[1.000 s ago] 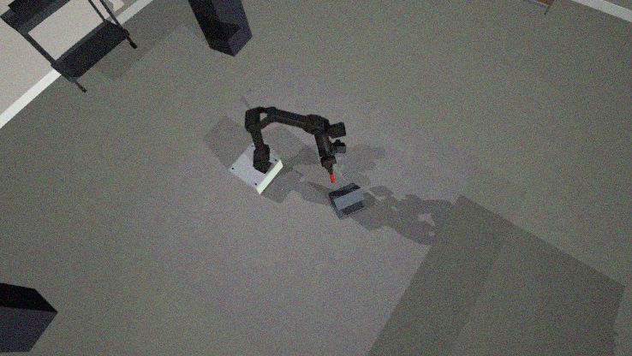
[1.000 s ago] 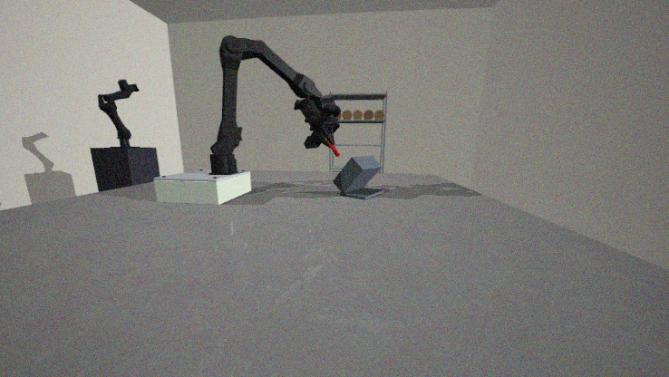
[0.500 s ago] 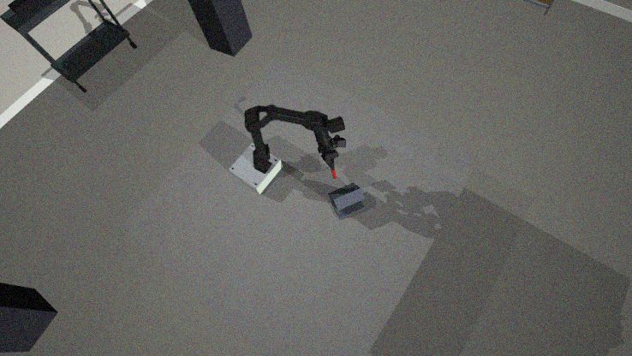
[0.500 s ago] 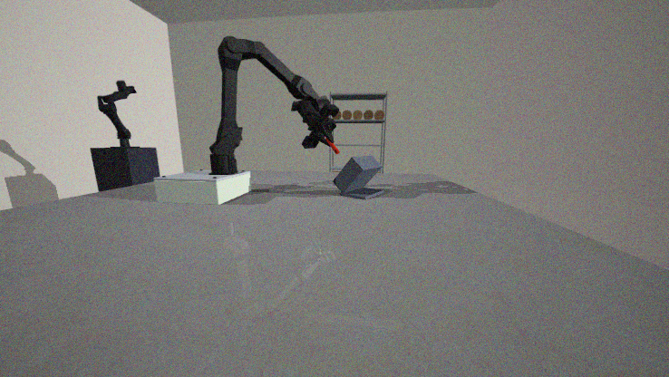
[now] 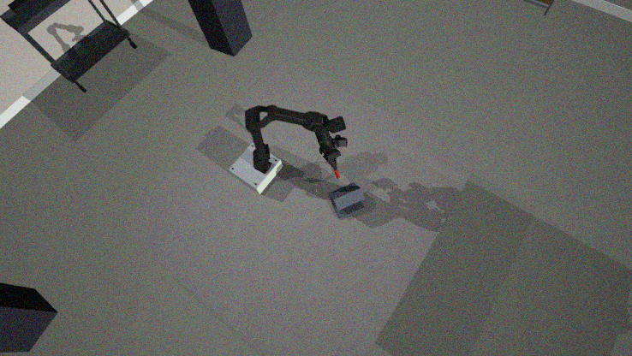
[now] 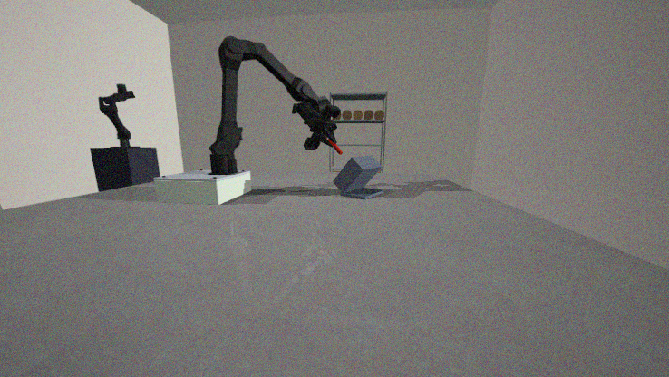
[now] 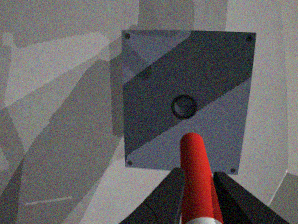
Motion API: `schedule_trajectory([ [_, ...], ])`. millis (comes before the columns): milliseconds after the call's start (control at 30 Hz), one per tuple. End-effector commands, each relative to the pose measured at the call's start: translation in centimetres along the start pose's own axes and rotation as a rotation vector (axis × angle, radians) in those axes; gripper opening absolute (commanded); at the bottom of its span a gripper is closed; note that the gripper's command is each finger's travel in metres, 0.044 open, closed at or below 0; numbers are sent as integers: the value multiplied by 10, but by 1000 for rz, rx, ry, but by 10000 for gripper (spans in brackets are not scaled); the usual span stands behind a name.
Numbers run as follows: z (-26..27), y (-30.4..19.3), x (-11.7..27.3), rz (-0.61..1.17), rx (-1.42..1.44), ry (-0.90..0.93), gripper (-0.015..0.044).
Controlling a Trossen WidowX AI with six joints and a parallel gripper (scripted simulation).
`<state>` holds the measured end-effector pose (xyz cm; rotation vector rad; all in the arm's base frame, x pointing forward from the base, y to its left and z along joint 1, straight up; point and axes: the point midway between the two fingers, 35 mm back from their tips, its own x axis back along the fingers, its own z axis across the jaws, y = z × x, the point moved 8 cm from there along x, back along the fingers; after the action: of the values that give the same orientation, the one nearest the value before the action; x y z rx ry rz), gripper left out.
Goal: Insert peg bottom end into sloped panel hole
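Note:
My gripper (image 5: pixel 334 167) (image 6: pixel 326 140) (image 7: pixel 197 178) is shut on a round red peg (image 5: pixel 336 173) (image 6: pixel 334 147) (image 7: pixel 196 183) with a white band. The peg sticks out beyond the fingers and tilts down toward the sloped blue-grey panel (image 5: pixel 348 199) (image 6: pixel 355 173) (image 7: pixel 220 63). The panel has one round hole (image 7: pixel 182 106) in its face. In the wrist view the peg's rounded tip sits just below the hole, apart from the panel. In the exterior view the peg's tip hangs in the air up and left of the panel's top edge.
The arm stands on a white base (image 5: pixel 254 171) (image 6: pixel 201 186) left of the panel. A second arm on a dark block (image 6: pixel 123 166), a metal shelf rack (image 6: pixel 358 126) (image 5: pixel 70 44) and dark blocks (image 5: pixel 221 24) (image 5: pixel 20 320) stand farther off.

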<state>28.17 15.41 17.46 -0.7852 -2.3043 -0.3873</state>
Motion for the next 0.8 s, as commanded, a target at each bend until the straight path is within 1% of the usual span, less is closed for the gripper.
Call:
schedule_trajectory([
  [0,4,0,-10,10,20,-4,0],
  [600,7,1,-35,-9,53,-26,0],
  [767,8,2,-37,-9,35,-29,0],
])
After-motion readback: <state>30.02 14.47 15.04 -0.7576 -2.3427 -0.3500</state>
